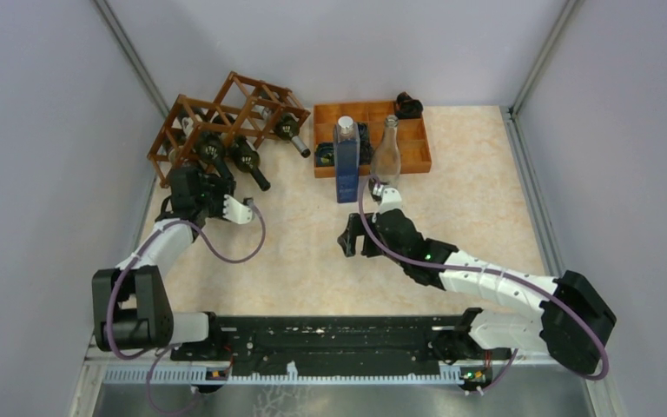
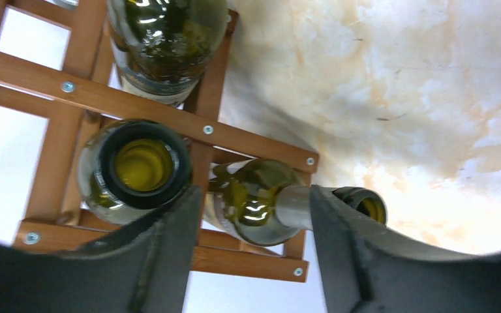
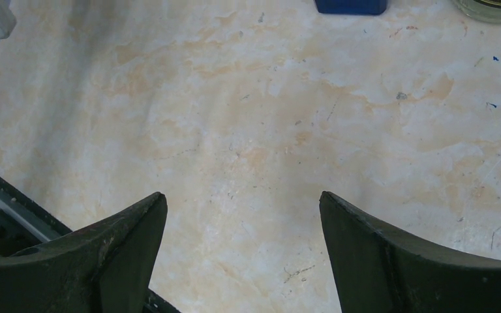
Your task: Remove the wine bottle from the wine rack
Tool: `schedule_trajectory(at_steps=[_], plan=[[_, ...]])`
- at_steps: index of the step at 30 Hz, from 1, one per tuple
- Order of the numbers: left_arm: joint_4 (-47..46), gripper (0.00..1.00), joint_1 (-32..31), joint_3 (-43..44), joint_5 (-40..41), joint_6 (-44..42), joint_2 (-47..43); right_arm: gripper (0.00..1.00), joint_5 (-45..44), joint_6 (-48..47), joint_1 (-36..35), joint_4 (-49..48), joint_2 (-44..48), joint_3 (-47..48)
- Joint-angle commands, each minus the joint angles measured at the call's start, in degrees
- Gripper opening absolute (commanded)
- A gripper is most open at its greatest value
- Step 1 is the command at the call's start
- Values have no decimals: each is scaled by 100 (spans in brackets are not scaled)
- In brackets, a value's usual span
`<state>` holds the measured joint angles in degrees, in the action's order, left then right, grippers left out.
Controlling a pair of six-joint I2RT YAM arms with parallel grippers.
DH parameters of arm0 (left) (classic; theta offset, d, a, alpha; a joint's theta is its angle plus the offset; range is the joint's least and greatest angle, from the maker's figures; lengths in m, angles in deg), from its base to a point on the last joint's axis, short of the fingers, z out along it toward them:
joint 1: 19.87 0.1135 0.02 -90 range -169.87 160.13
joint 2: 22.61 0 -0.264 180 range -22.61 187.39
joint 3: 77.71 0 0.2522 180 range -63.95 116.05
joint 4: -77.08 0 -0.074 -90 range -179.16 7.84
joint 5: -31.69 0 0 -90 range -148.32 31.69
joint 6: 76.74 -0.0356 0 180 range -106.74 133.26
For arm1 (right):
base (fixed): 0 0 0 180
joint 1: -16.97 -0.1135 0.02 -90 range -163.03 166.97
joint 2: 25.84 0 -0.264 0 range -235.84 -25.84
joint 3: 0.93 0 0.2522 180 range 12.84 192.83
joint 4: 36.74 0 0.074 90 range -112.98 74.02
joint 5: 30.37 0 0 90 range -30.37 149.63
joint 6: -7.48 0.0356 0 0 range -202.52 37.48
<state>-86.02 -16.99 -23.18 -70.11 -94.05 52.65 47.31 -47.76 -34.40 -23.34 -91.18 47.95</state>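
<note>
The reddish-brown wine rack (image 1: 226, 109) stands at the back left with several dark green wine bottles lying in its cells. My left gripper (image 1: 207, 174) is right at the rack's near side. In the left wrist view its jaws (image 2: 253, 195) stand apart in front of the rack (image 2: 98, 98). A green wine bottle (image 2: 261, 199) shows in the gap, and its neck runs behind the right finger (image 2: 346, 248). Another bottle's mouth (image 2: 143, 163) faces me above the left finger. My right gripper (image 1: 350, 239) (image 3: 242, 195) hangs open over bare table, holding nothing.
An orange compartment tray (image 1: 412, 148) sits at the back centre, with a tall blue bottle (image 1: 346, 161) and a clear glass bottle (image 1: 386, 152) upright at its front. A small black object (image 1: 408, 106) lies behind it. Grey walls close in left, right and behind.
</note>
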Motion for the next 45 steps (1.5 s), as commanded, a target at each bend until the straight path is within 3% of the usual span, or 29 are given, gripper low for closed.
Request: schedule_trajectory(at_steps=[1, 10, 20, 25, 34, 45], plan=[[74, 75, 3, 220, 20, 239, 77, 86, -29, 48, -55, -122, 316, -26], [383, 78, 46, 70, -368, 133, -396, 86, 98, 92, -60, -256, 209, -38], [550, 81, 65, 1011, -365, 1090, 421, 86, 134, 98, -65, -298, 231, -100], [375, 82, 69, 976, -436, 887, 715, 86, 144, 101, -53, -323, 239, -151], [42, 71, 61, 1230, -564, 497, 1200, 86, 148, 66, -58, -389, 63, -65], [-552, 62, 3, 622, -953, -328, 1216, 86, 223, 57, -57, -444, -192, 19]])
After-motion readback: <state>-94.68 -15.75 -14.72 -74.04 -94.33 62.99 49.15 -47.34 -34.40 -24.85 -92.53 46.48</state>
